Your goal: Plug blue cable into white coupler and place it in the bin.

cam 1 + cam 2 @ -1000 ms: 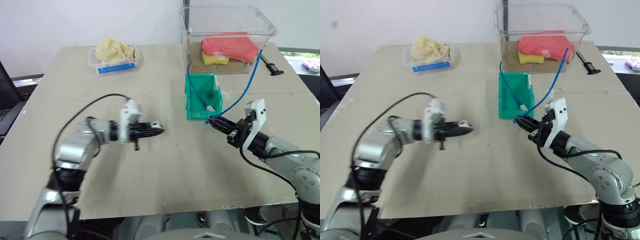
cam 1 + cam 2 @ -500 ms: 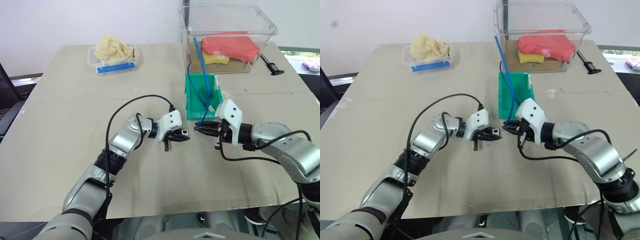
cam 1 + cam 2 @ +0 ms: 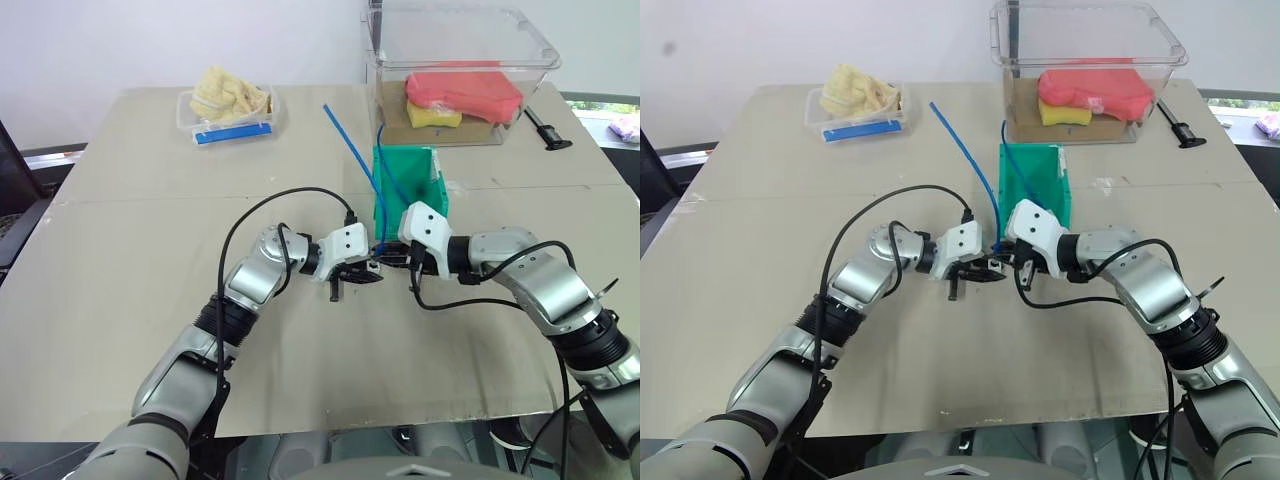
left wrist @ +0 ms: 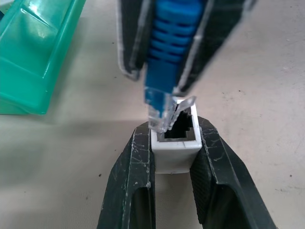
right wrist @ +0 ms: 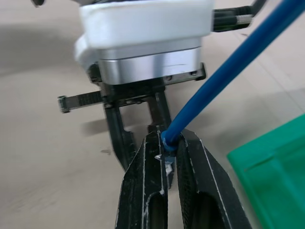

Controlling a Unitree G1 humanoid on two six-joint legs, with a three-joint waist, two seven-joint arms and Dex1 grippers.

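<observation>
Left gripper clamped on coupler, socket facing right gripper; right gripper clamped on cable boot. Plug tip at socket rim, offset to one side, not seated. Both above counter, just before bin; bin holds another blue cable; tub holds red and yellow items

No readable text, brand, number or sign can be made out; the blue label on the small clear tray appears blank.
</observation>
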